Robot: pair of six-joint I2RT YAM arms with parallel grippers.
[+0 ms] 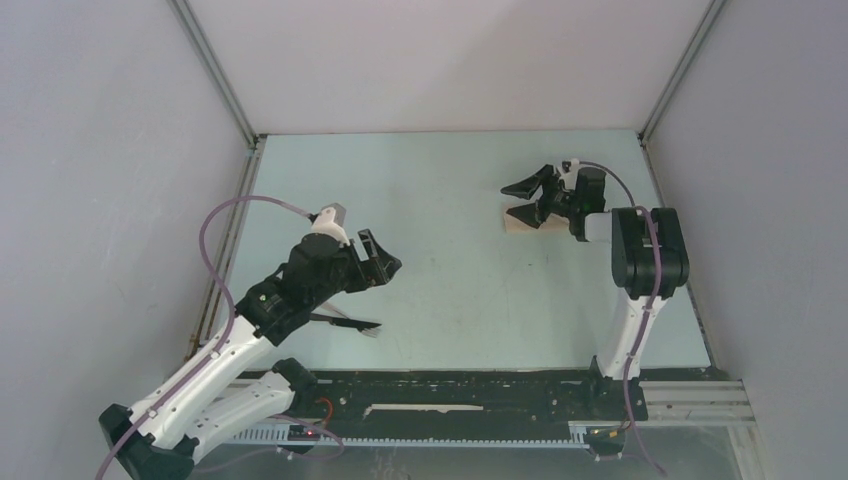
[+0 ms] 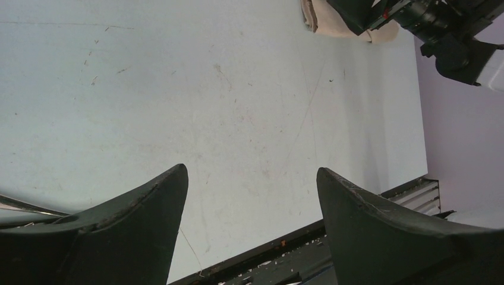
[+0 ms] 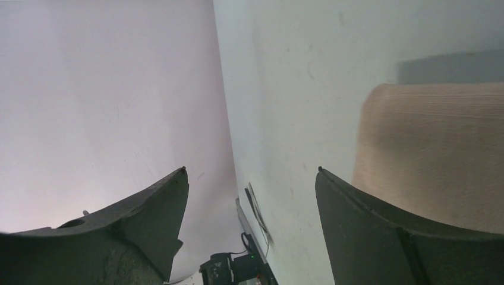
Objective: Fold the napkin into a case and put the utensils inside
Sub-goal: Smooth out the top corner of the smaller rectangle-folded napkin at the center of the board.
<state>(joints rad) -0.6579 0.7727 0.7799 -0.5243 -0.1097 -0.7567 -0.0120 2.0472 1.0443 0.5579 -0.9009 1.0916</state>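
Two claws gape empty: my right claw over folded napkin, having just let go; my left claw near utensils, probably fetching next.

Pale green table, flat and matt, walled in at the far side, left and right. Marked with fine scratches and small dark specks across the middle. Toward the far right: the napkin, tan cloth folded into a small thick packet, lying flat, layered edge showing at one end, partly covered from above. Near left: the utensils, slim dark and silvery pieces lying flat and close together, pointing roughly rightward, one end hidden; count not clear. Well apart from the napkin, bare surface between. Along the near edge, a black rail
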